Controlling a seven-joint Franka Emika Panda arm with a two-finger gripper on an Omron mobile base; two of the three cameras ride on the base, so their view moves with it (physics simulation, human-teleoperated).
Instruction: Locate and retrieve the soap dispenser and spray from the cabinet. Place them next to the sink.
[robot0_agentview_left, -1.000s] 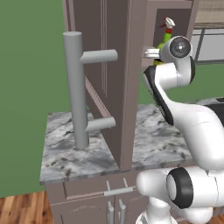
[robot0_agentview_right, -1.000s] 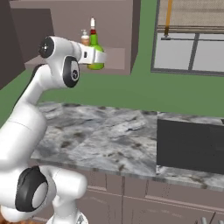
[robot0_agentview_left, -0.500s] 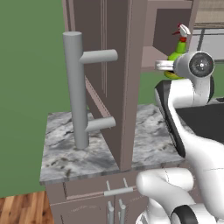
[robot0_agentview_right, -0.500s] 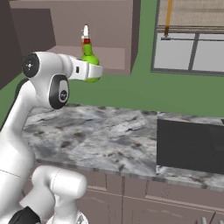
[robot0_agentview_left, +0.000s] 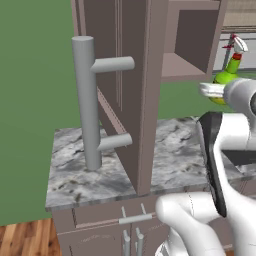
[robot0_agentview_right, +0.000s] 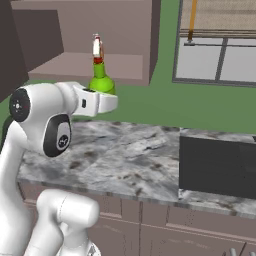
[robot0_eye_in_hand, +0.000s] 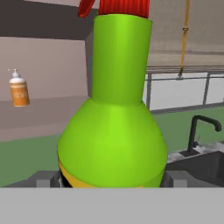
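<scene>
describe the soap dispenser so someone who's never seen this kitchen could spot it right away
Start at the open cabinet above the marble countertop. In the hand view, on its shelf, left of the green spray bottle in the gripper, stands the soap dispenser. It is small and orange with a white pump top, unlike the bulbous green, red-capped spray.

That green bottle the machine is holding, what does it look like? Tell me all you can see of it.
The spray bottle is glossy bright green with a round belly, a straight neck, a yellow band low on the body and a red and white trigger head. It stands upright, clamped in the gripper, held in the air above the marble countertop in front of the open cabinet.
</scene>
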